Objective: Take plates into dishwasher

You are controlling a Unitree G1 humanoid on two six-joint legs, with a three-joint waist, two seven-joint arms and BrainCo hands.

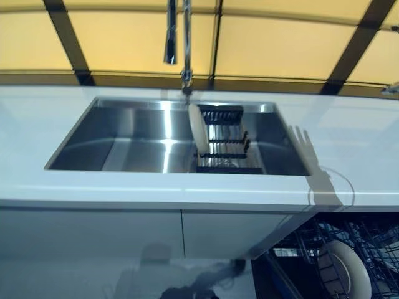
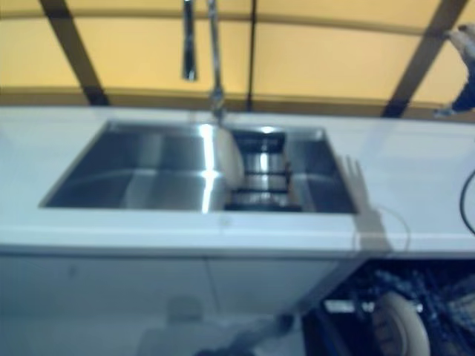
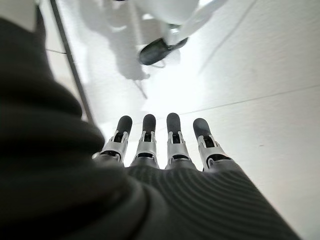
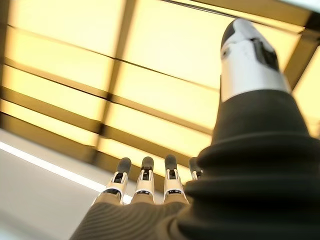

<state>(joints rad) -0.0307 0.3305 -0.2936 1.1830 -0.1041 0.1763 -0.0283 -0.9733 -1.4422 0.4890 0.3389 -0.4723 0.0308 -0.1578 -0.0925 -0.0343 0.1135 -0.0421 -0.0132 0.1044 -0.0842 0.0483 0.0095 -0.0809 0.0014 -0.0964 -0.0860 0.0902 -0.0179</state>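
Observation:
One white plate (image 1: 194, 128) stands on edge in a black dish rack (image 1: 224, 140) inside the steel sink (image 1: 124, 146). A second white plate (image 1: 343, 269) sits upright in the rack of the open dishwasher (image 1: 374, 243), below the counter at the lower right. My right hand (image 2: 464, 67) is raised at the far right, above the counter near the window; in its wrist view its fingers (image 4: 145, 175) are straight and hold nothing. My left hand (image 3: 165, 145) shows only in its own wrist view, hanging over the pale floor with straight, empty fingers.
A tall steel tap (image 1: 185, 43) rises behind the sink's middle. The white counter (image 1: 368, 137) runs left and right of the sink, with white cabinet doors (image 1: 124, 233) below. Yellow window panes with dark frames (image 1: 124, 43) close off the back.

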